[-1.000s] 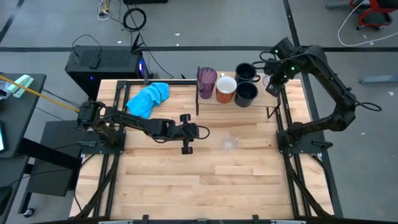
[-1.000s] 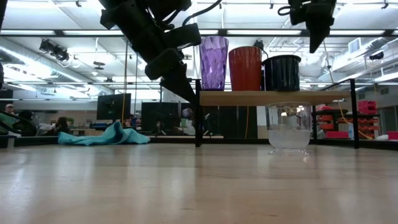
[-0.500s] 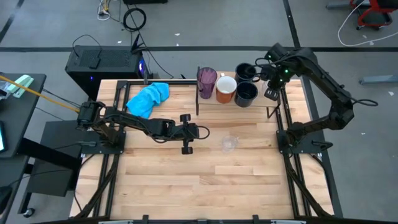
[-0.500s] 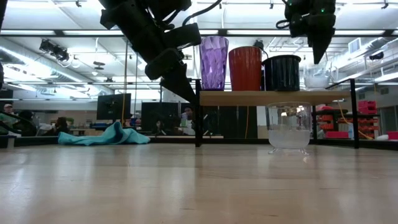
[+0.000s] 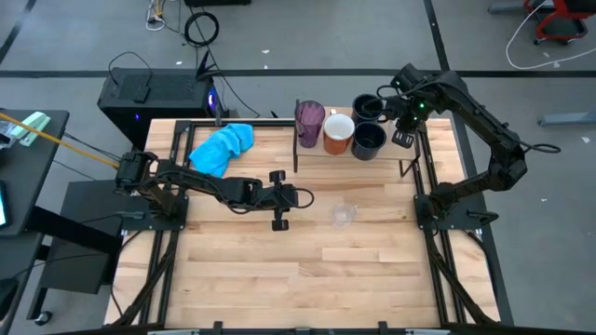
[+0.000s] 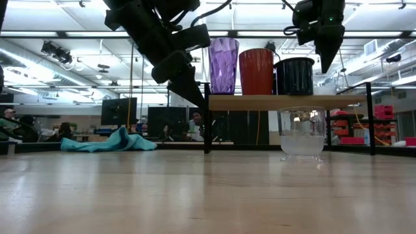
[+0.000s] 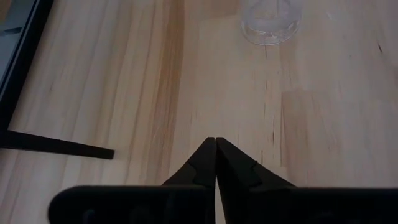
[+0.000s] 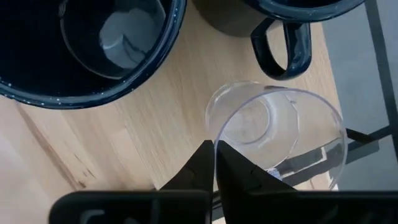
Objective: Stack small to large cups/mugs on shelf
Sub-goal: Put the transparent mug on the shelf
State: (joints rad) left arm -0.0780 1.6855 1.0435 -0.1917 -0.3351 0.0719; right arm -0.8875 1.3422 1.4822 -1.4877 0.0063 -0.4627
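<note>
Clear cups are the open question here. One clear cup (image 8: 273,134) stands upright on the shelf (image 5: 386,160), at its end farthest from the purple tumbler (image 5: 310,118), just past the two black mugs (image 5: 369,139). In the right wrist view the right gripper (image 8: 214,146) hangs directly over this cup's near rim with its jaws pressed together and nothing between them; whether a tip touches the rim cannot be told.

The other clear cup (image 5: 344,215) stands upright on the table (image 5: 279,279), off the shelf on the side away from the shelf's back edge, its axis vertical. It lies straight ahead of the left gripper (image 7: 215,142), which points at it with jaws closed and empty, near but apart. The left arm is clearly nearer to this cup than the right, so the approach likely falls to it.

On the shelf the row runs tumbler, orange mug (image 5: 337,131), then the black mugs, the handle of one turned toward the shelf cup. The cups are thin, smooth, see-through plastic and probably light; the tumbler is faceted and translucent; the black mugs look speckled enamel. Well away from the shelf, a blue cloth (image 5: 222,147) lies crumpled.
</note>
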